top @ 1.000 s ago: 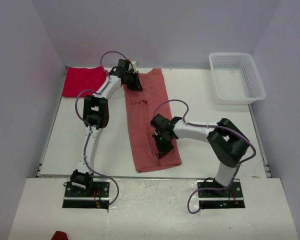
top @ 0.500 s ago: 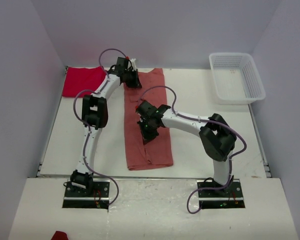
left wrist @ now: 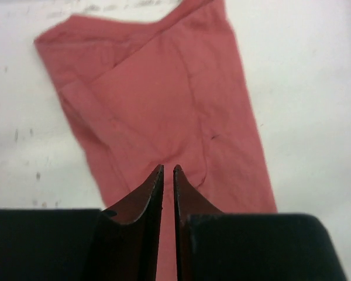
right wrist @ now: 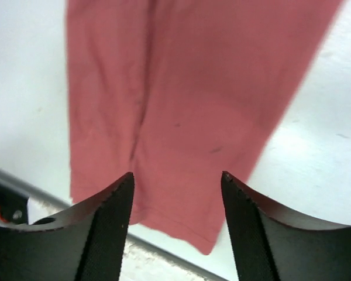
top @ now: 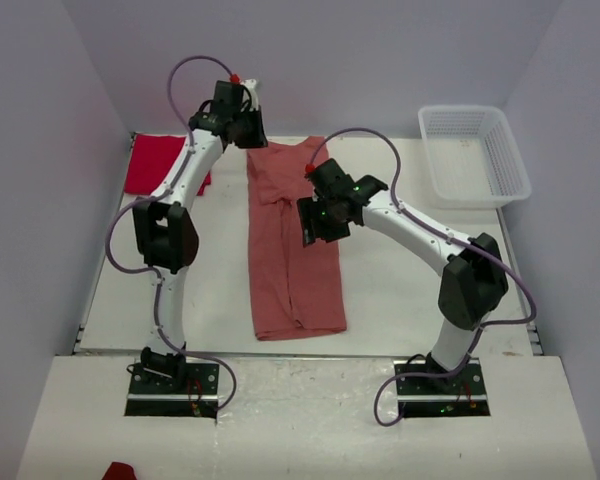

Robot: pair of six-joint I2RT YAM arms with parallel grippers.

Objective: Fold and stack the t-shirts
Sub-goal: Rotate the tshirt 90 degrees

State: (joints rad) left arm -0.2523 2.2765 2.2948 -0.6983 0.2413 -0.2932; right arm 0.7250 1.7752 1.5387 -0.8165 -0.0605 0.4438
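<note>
The salmon-pink t-shirt (top: 292,240) lies flat on the table as a long narrow strip, folded lengthwise. The red t-shirt (top: 156,160) sits folded at the back left corner. My left gripper (top: 250,134) hangs raised over the pink shirt's far end. In the left wrist view the left gripper (left wrist: 168,168) shows a thin gap with nothing in it, and the pink shirt (left wrist: 164,99) lies below. My right gripper (top: 316,222) hovers above the strip's right edge. In the right wrist view the right gripper (right wrist: 177,174) is wide open and empty over the pink shirt (right wrist: 193,88).
A white mesh basket (top: 474,156) stands at the back right. Walls close in the table on the left, back and right. The table's near edge (right wrist: 164,252) shows just past the pink shirt's hem.
Both grippers let go of the pink shirt and rose. The right arm swung from the shirt's near end toward its middle and opened wide. The left jaws parted slightly.
</note>
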